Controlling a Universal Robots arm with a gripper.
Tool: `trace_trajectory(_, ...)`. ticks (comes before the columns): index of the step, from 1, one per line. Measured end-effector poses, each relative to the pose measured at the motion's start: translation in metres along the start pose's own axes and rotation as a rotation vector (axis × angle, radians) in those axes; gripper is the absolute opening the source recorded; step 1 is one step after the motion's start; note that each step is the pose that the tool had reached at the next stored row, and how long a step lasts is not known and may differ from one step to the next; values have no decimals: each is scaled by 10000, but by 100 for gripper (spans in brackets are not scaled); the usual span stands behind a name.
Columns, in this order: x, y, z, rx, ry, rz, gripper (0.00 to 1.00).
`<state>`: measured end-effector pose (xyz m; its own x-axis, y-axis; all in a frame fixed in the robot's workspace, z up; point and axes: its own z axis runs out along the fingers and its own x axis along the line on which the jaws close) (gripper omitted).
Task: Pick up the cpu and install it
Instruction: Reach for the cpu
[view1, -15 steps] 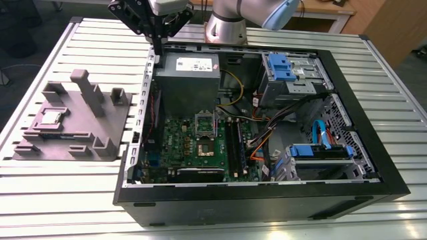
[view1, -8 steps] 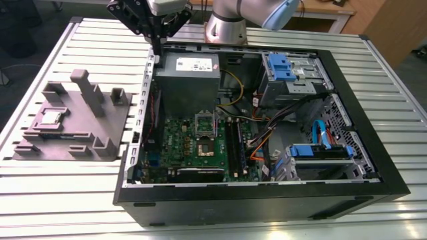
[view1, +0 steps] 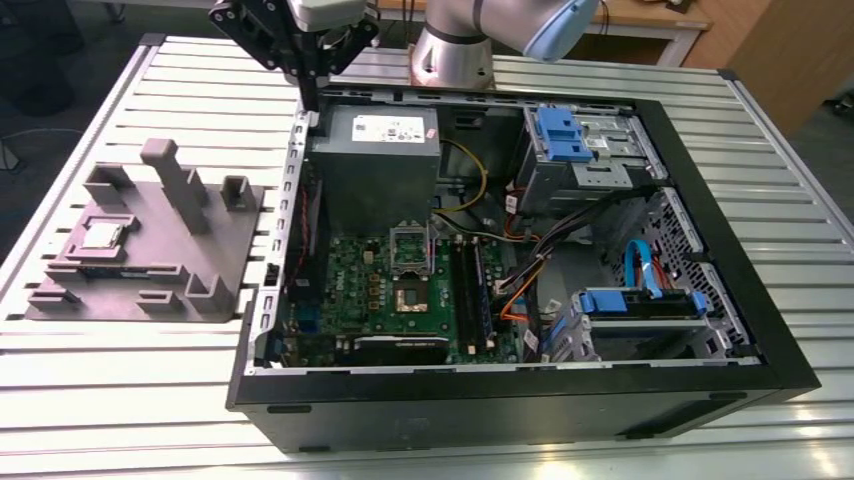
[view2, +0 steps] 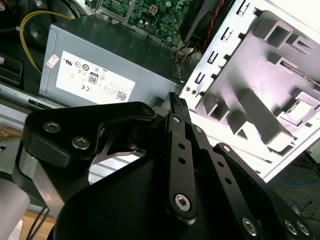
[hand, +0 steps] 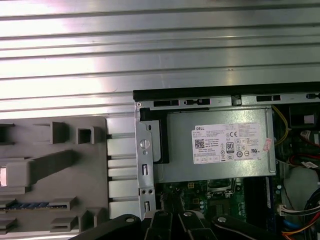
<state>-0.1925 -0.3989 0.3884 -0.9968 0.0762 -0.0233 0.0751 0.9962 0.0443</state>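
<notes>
Above the rear corner of the open computer case (view1: 534, 410), at its wall nearer the exterior view's left, the gripper (view1: 314, 98) is held high with its black fingers (view2: 176, 107) brought together. Nothing can be seen between them, so nothing is taken to be carried. Directly beneath and beside the fingertips lies the big grey box (view1: 374, 170) with its white label, mounted inside the case.

Further into the case, the green board (view1: 360, 290) is exposed, and on it the socket (view1: 408, 297) is seen with its metal frame raised and its dark centre bare. No chip is seated there.

Outside the case, toward the exterior view's left, a grey holder (view1: 200, 280) rests on the ribbed metal table (view1: 134, 400). The cpu (view1: 104, 233) is found lying flat in a recess of this holder, well apart from the gripper, and its pale top is also caught in the second wrist view (view2: 300, 106).

The task is therefore judged to be at its very start: the cpu has not been picked up, and both the pick and the installation remain to be done.
</notes>
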Motion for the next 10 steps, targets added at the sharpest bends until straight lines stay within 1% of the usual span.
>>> trace_trajectory(7,11,-1,0,0,0,0,10)
trace_trajectory(9,76,-7,16,0,0,0,10)
trace_trajectory(10,77,-7,16,0,0,0,10)
